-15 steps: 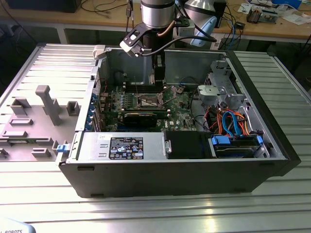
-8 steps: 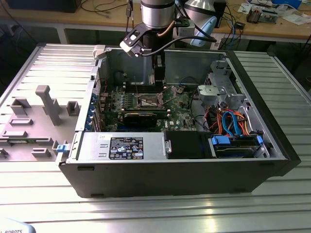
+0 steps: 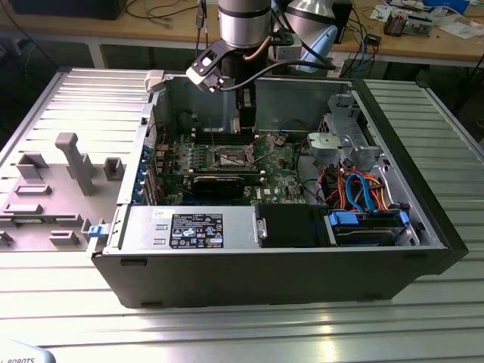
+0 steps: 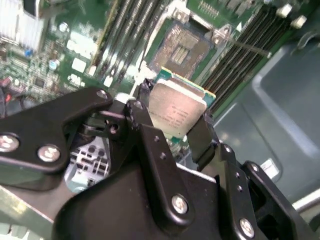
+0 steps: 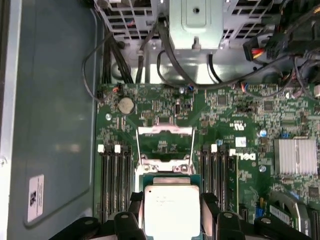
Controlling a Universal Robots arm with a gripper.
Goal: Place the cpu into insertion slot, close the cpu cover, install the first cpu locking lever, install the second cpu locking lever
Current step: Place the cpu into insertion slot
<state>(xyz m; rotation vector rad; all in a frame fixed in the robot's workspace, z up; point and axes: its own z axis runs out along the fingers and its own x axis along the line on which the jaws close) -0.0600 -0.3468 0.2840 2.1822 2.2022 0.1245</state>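
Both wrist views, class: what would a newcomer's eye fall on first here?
The silvery cpu, clamped between the black jaws, hangs above the green circuit board. Close by lies the empty insertion slot. In the exterior view, the arm reaches down into an open computer case.

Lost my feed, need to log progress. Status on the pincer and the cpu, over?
Pincer shut on cpu. Chip held above the board, not yet in insertion slot. Slot open, nothing seen across it.
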